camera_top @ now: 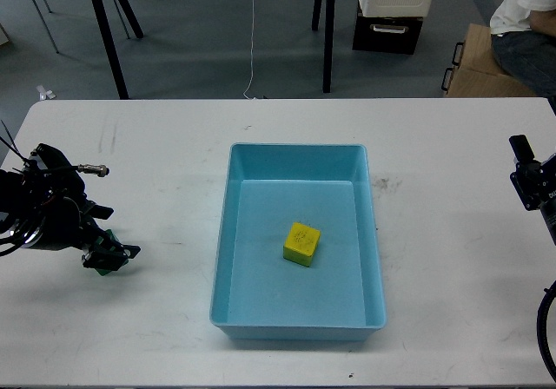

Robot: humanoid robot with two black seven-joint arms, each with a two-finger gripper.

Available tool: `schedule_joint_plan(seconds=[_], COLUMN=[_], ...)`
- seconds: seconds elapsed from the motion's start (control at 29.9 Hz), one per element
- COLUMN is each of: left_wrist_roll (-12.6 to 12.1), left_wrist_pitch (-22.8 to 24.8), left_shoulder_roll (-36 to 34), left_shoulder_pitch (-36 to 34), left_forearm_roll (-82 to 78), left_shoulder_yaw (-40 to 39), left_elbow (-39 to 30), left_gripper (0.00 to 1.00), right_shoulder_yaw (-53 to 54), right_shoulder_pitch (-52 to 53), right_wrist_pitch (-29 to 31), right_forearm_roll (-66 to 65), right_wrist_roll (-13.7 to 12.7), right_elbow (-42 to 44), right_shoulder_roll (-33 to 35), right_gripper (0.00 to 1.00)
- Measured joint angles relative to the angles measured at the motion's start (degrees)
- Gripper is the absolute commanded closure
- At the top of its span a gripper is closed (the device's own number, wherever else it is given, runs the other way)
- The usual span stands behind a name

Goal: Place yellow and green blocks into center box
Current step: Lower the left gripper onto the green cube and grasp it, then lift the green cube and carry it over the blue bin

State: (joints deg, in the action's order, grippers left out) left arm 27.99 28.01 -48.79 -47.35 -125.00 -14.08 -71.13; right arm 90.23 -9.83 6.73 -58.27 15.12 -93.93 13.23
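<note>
The light blue tray (pixel 298 233) sits centre-tabletop, the yellow block (pixel 301 243) inside. At nine o'clock, the left end effector (pixel 111 257) is open above the green block (pixel 105 266). Right end effector (pixel 524 168), three o'clock: cannot tell.

The light blue tray (pixel 298 237) stands mid-table (pixel 174 154) with raised walls on all four sides, so entry is from above only. Inside it, the yellow block (pixel 301 243) takes the middle; bare floor lies all around it. Left of the tray, open tabletop runs to the left gripper (pixel 111 256), which is open above something green. Right of the tray, tabletop lies bare to the right arm (pixel 532 181).
</note>
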Motion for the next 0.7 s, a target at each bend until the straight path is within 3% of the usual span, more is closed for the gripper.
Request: schedule_joint_plan(seconds=[0.2,0.53,0.63,0.7], left_wrist_roll=[0.0,0.01,0.02,0.02], left_wrist_pitch=[0.0,-0.01,-0.01,-0.01], left_shoulder_roll=[0.63,1.54,1.44,1.43], left_shoulder_pitch=[0.14,0.4,0.42,0.42], left_forearm_roll=[0.0,0.0,0.0,0.0], left_shoulder_yaw=[1.64,3.4,4.19,4.34], left_elbow=[1.9,4.58,4.6,4.6], left_gripper=[0.01,0.15,0.24,0.41], right_shoulder_yaw=[-0.03,-0.06,-0.06,-0.06], right_shoulder_pitch=[-0.34,-0.36,-0.36,-0.38], right_wrist_pitch=[-0.06,-0.1,-0.52,-0.68], right_forearm_roll=[0.66,0.7,0.7,0.7], right_wrist_roll=[0.0,0.0,0.0,0.0], right_elbow=[0.06,0.1,0.14,0.15], right_shoulder_roll=[0.03,0.03,0.03,-0.01], right_gripper=[0.02,0.02,0.02,0.02])
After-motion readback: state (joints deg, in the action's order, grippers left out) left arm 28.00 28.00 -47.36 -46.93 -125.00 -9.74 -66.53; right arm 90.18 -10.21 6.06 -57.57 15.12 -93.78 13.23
